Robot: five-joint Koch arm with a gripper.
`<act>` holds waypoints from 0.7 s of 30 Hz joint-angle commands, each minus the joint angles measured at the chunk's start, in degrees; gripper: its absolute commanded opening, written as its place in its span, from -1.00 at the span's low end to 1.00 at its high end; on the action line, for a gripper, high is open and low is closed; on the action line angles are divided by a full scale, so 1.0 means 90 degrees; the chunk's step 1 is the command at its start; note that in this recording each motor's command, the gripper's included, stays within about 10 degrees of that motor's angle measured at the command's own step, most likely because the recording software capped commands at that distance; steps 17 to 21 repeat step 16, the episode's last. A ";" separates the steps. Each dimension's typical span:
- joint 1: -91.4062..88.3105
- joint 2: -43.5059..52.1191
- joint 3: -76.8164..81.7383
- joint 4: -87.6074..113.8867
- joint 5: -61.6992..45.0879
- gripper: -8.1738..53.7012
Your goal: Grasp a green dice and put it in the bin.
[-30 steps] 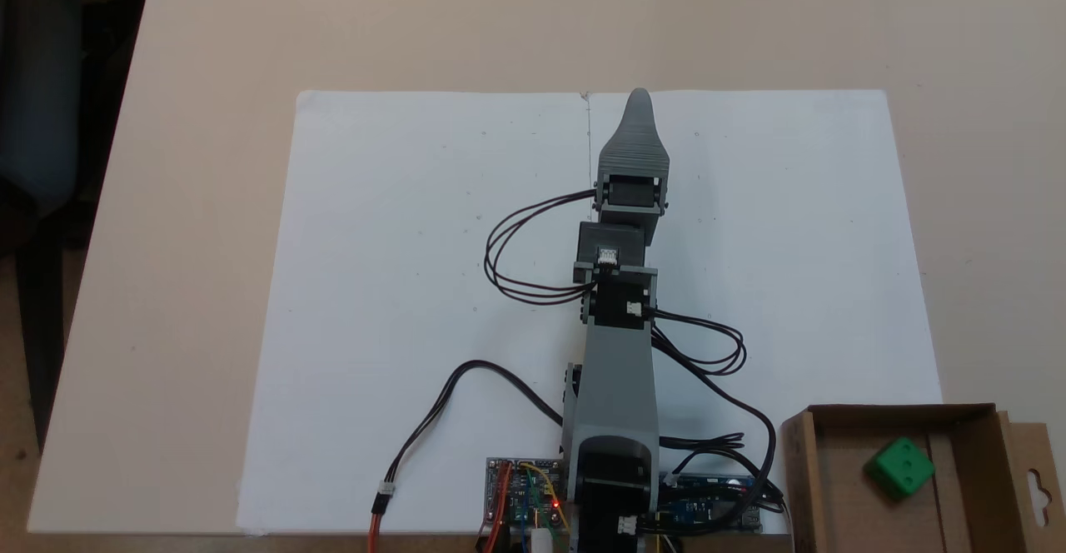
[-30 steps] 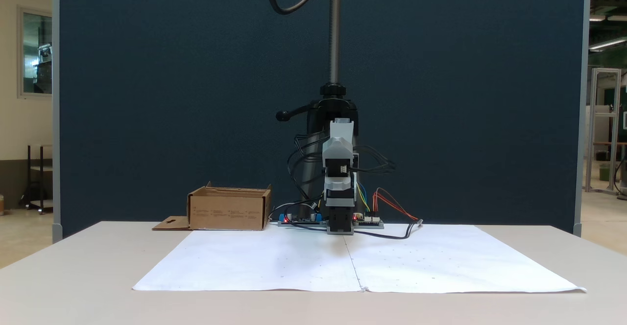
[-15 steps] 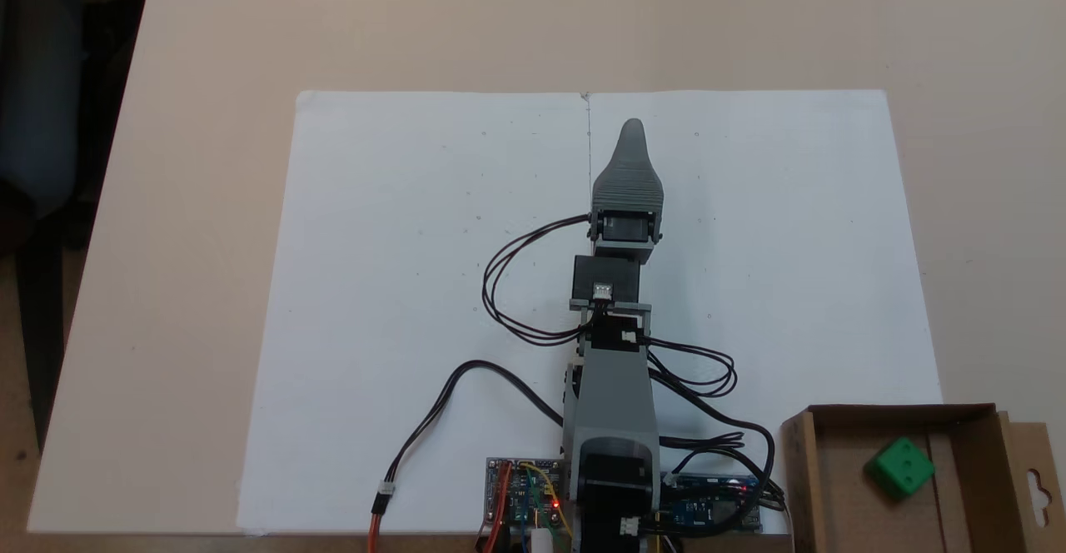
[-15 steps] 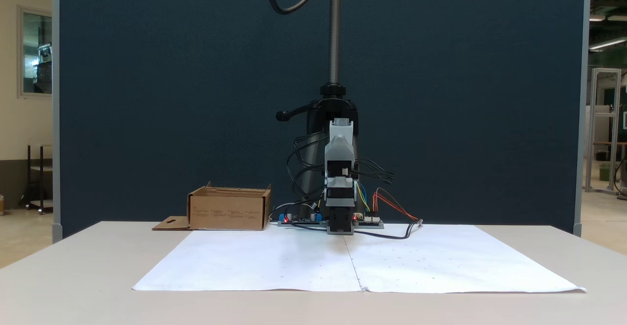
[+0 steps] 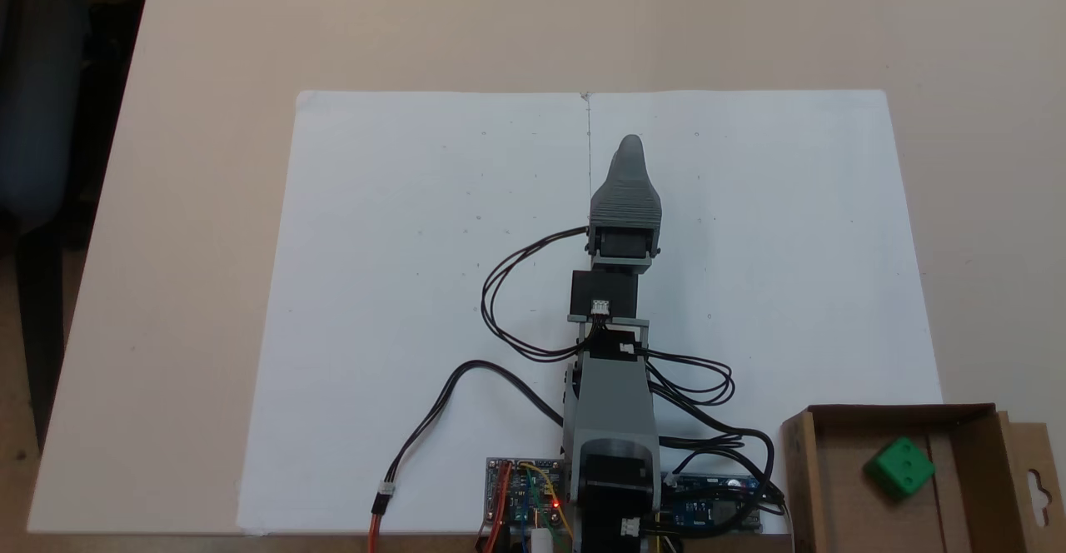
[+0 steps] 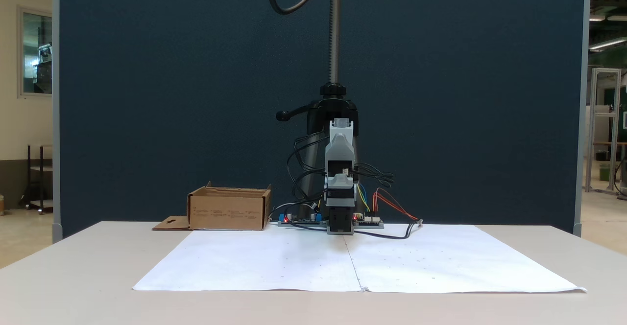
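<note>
Lying in one bin (image 5: 966, 486): one green dice (image 5: 899, 467), seemingly tilted.

A beige table (image 5: 208, 28) carries white paper (image 5: 400, 286) at frame centre, circuit boards (image 5: 520, 499) at the bottom edge, and the bin (image 5: 966, 495) at lower right.

The shallow brown cardboard bin (image 5: 966, 486) looks matt and fibrous, and the small bright green plastic dice (image 5: 899, 468) inside it is smooth with a slight sheen. The white paper sheets (image 5: 400, 286) lie matt on the smooth, matt beige desk (image 5: 208, 78). The ridged grey plastic jaws of the gripper (image 5: 630, 146) look matt.
</note>
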 commanded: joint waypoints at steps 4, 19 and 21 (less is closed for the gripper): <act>0.0049 0.0723 0.0439 -0.0830 0.0059 0.71; 0.0020 0.0723 0.0439 -0.0830 0.0068 0.71; 0.0020 0.0723 0.0439 -0.0830 0.0068 0.71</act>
